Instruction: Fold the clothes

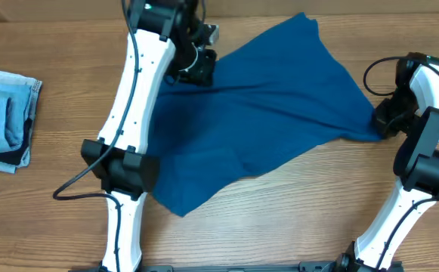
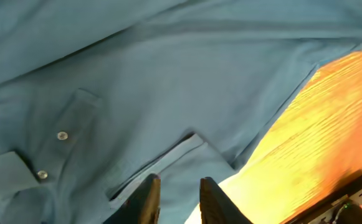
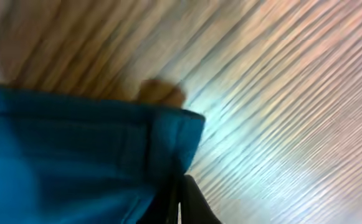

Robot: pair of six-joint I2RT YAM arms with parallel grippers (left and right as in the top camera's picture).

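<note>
— Wood-grain table (image 1: 295,227), pale and streaky. Where's the shirt (image 1: 279,113)?

— Spread across the middle, soft and loose, with shallow creases. Its long axis runs on a slant, from the near-left corner up toward the table's far edge.

— And the arms?

— One at each side. The left gripper (image 2: 177,196) is at the shirt's far-left edge, by the placket, and two small buttons (image 2: 62,135) show in its wrist view. The right gripper (image 1: 384,121) is at the rightmost corner, where the cloth tapers to a point.

— Jaws?

— The right ones are closed. The hem runs straight into them in the wrist view, so I judge that corner is pinched. The left ones stand a narrow gap apart with the tips well above the cloth. They hold no cloth.

— What does the next move turn on?

— Probably carrying an edge across the shirt's body, which lies leftward of the right jaws. Thin cloth like this will likely sag and drag.

— Anything else?

— Folded denim (image 1: 4,117), well apart at the table's left edge.
</note>
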